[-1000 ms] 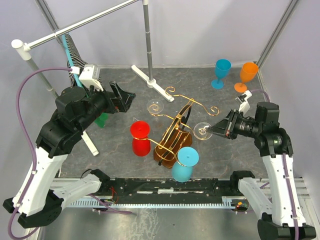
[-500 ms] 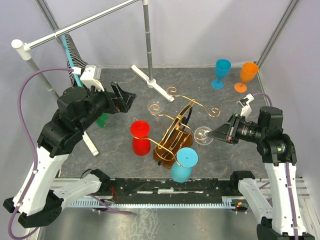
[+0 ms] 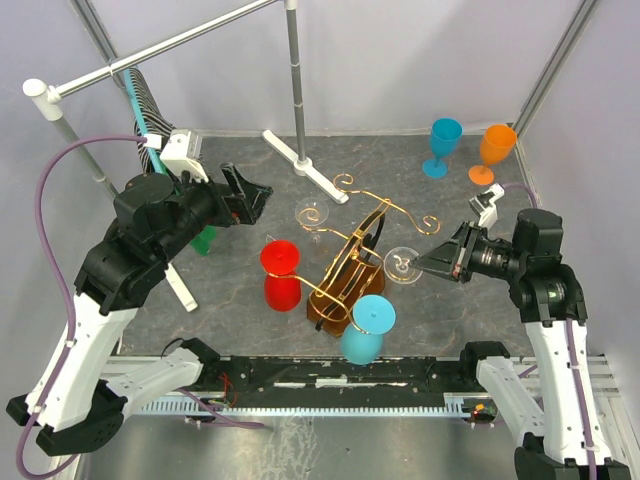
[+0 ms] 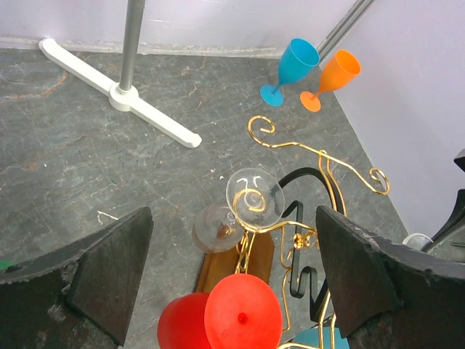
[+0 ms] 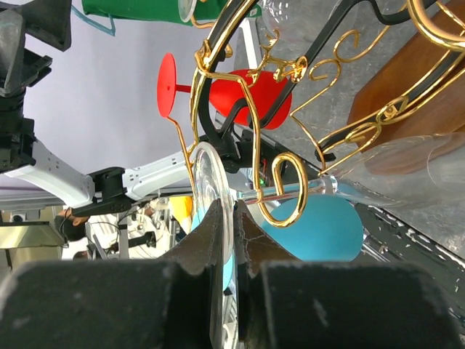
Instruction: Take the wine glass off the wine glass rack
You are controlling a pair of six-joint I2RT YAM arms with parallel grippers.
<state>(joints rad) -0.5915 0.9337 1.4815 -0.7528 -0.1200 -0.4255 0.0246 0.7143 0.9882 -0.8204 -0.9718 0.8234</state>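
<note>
Watching from above, I see my right gripper (image 3: 441,262) clamped on the round foot of the clear wine glass (image 3: 403,265), which hangs by its stem in a curl on the right side of the rack (image 3: 348,275), while my left gripper (image 3: 247,197) hovers spread wide beside it.

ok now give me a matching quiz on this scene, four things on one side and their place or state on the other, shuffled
Things:
1. red glass
2. orange glass
3. left gripper
4. right gripper

Place or state:
a. standing upright on the table, far right corner
b. open, holding nothing
c. hanging upside down on the wine glass rack
d. shut on the foot of a clear glass

Pairs: 1-c, 2-a, 3-b, 4-d
</note>
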